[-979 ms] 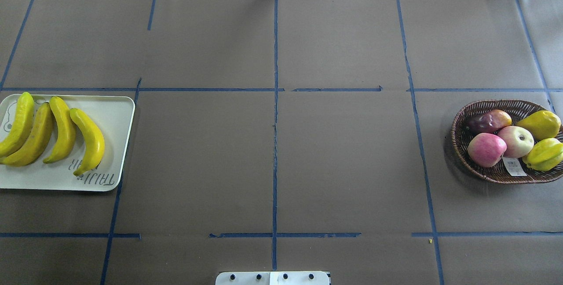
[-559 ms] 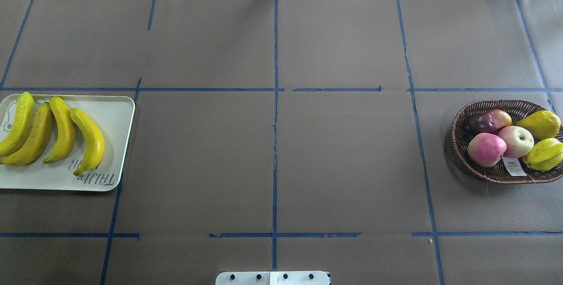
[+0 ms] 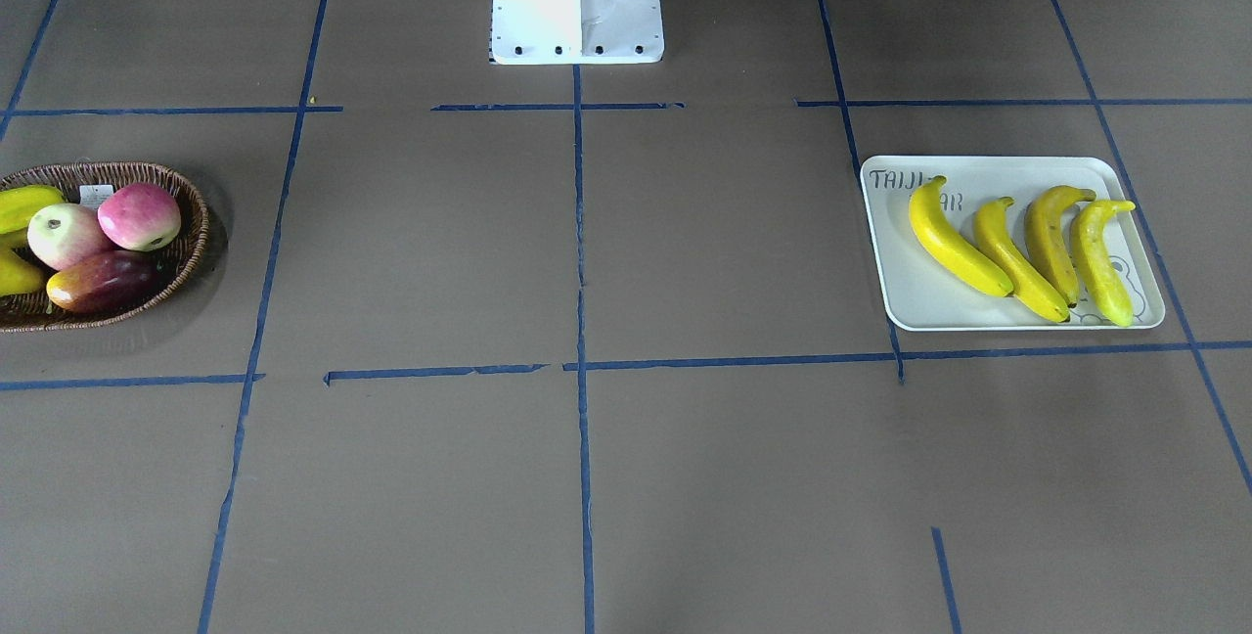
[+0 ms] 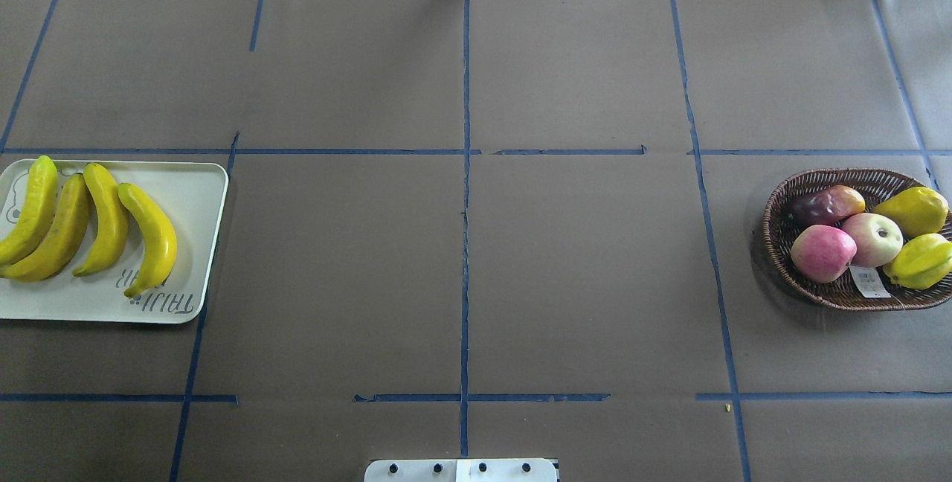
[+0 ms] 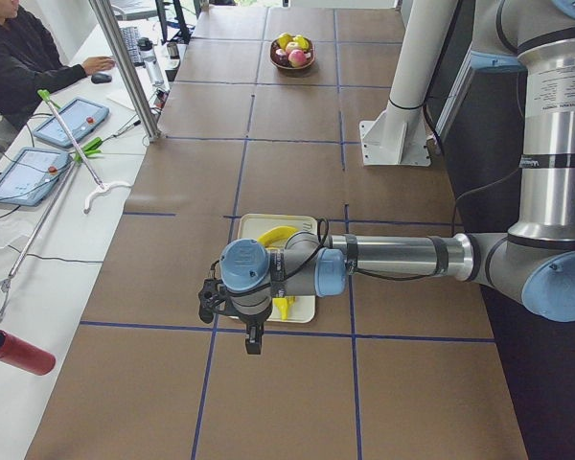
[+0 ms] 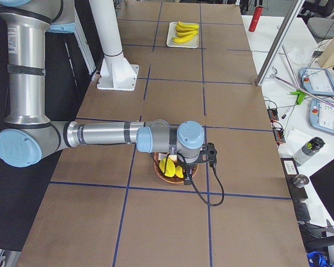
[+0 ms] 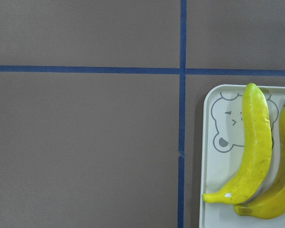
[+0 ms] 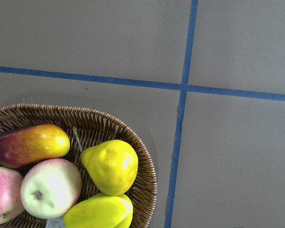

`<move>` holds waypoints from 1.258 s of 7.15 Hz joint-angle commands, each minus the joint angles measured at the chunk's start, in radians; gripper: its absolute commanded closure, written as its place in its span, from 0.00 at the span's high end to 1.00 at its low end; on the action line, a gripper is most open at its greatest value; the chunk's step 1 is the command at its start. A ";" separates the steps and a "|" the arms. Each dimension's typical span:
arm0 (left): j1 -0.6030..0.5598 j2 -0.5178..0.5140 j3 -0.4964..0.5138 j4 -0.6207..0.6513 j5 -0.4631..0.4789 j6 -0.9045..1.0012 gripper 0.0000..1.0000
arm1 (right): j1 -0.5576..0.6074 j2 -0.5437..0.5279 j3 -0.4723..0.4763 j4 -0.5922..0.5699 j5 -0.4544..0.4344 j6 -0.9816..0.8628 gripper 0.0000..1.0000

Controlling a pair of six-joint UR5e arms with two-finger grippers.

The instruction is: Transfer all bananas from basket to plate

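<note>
Several yellow bananas (image 4: 152, 236) lie side by side on the white plate (image 4: 197, 192) at the table's left end, also seen as bananas (image 3: 954, 243) on the plate (image 3: 919, 306). The left wrist view shows one banana (image 7: 256, 142) over the plate's bear drawing (image 7: 230, 121). The wicker basket (image 4: 788, 192) at the right end holds apples, pears and a dark red fruit, with no banana in sight. My left gripper (image 5: 254, 341) hangs high beside the plate and my right gripper (image 6: 172, 162) high over the basket (image 6: 181, 177). I cannot tell whether either is open or shut.
The robot's white base (image 4: 461, 469) stands at the near middle edge. Blue tape lines cross the brown table cover. A person (image 5: 19, 57) sits at a side bench with tablets (image 5: 72, 120) and a red cylinder (image 5: 19, 353).
</note>
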 commanded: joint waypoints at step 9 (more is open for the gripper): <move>0.002 -0.010 0.001 0.000 0.002 -0.003 1.00 | 0.075 -0.057 -0.010 -0.062 -0.025 -0.052 1.00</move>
